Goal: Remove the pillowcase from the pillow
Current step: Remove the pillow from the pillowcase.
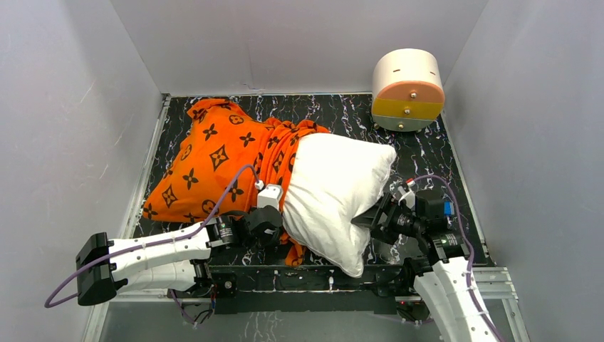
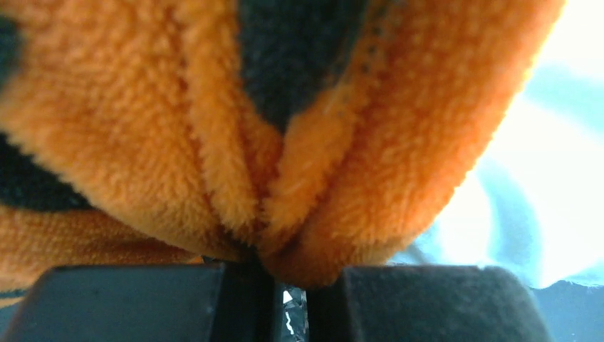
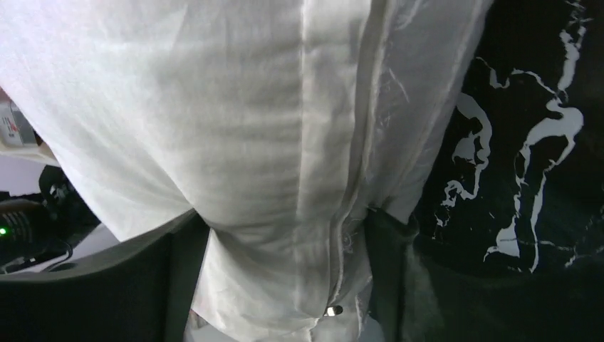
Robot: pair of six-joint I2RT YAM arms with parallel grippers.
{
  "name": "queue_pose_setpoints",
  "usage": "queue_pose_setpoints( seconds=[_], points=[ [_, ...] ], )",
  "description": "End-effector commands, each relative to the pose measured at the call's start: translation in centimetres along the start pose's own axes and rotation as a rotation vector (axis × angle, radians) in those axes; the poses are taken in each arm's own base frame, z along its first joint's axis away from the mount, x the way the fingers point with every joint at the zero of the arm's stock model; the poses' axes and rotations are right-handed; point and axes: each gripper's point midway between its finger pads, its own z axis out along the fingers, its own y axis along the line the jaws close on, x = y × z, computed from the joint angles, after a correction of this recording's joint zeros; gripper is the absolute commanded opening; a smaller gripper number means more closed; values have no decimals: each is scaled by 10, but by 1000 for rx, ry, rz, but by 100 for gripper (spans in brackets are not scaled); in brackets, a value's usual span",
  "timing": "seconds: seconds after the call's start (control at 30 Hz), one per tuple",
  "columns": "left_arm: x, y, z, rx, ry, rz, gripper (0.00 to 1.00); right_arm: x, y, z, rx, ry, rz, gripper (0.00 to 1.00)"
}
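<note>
The orange pillowcase (image 1: 214, 160) with dark brown motifs lies at the left, bunched around the far end of the white pillow (image 1: 335, 192). Most of the pillow sticks out bare toward the near right. My left gripper (image 1: 278, 226) is at the pillowcase's near edge, shut on a fold of the orange plush (image 2: 178, 142). In the left wrist view the fabric is pinched between the nearly touching jaws of that gripper (image 2: 292, 299). My right gripper (image 1: 367, 219) is at the pillow's right edge. It (image 3: 285, 285) stands open, and the pillow's stitched seam (image 3: 249, 128) fills the wide gap between its fingers.
A round cream drawer box (image 1: 407, 89) with an orange and a yellow drawer front stands at the back right. The black marbled tabletop (image 1: 427, 153) is walled in by grey panels on the left, back and right. The same marbled surface (image 3: 527, 107) shows beside the pillow.
</note>
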Motion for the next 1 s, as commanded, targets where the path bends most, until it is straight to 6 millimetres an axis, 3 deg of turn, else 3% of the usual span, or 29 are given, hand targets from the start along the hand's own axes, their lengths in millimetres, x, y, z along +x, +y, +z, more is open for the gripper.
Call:
queue_pose_setpoints(
  seconds=[0.0, 0.07, 0.13, 0.17, 0.2, 0.3, 0.4, 0.47, 0.53, 0.6, 0.67, 0.8, 0.83, 0.87, 0.9, 0.97],
  points=[
    [-26, -31, -6, 123, -70, -36, 0, 4, 34, 4, -219, 59, 8, 72],
    [-26, -34, -6, 139, -73, -36, 0, -7, 30, 8, -173, 17, 17, 47],
    [-27, -30, -6, 121, -82, -35, 0, -28, 26, 8, -91, -77, 47, 12],
    [-27, -24, -5, 96, -91, -40, 0, -41, 27, 5, -60, -144, 53, 3],
    [-26, -17, -5, 63, -94, -43, 0, -54, 31, 0, -42, -207, 45, 0],
    [-26, 5, -10, -26, -114, -65, 0, -99, 32, -27, 68, -464, 2, 0],
    [-20, 46, -19, -201, -129, -80, 0, -143, 15, -77, 281, -768, -14, 0],
    [-19, 75, -30, -321, -152, -104, 0, -160, 17, -105, 335, -908, -41, 0],
    [-20, 90, -39, -372, -181, -150, 0, -170, 24, -117, 351, -959, -77, 0],
    [-16, 99, -41, -385, -203, -184, 0, -173, 19, -117, 419, -938, -75, 0],
    [-13, 100, -40, -364, -208, -208, 0, -174, 16, -102, 443, -867, -92, 0],
    [-16, 63, -28, -169, -185, -143, 0, -160, 33, -74, 312, -725, -149, 0],
    [-19, 53, -27, -123, -185, -143, 5, -156, 34, -71, 291, -707, -161, 0],
    [-22, 44, -27, -83, -188, -143, 22, -154, 35, -72, 283, -703, -166, 1],
    [-25, 35, -28, -42, -191, -137, 40, -152, 36, -74, 281, -704, -184, 9],
    [-36, 9, -31, 79, -209, -122, 67, -149, 40, -82, 293, -700, -225, 47]
  ],
)
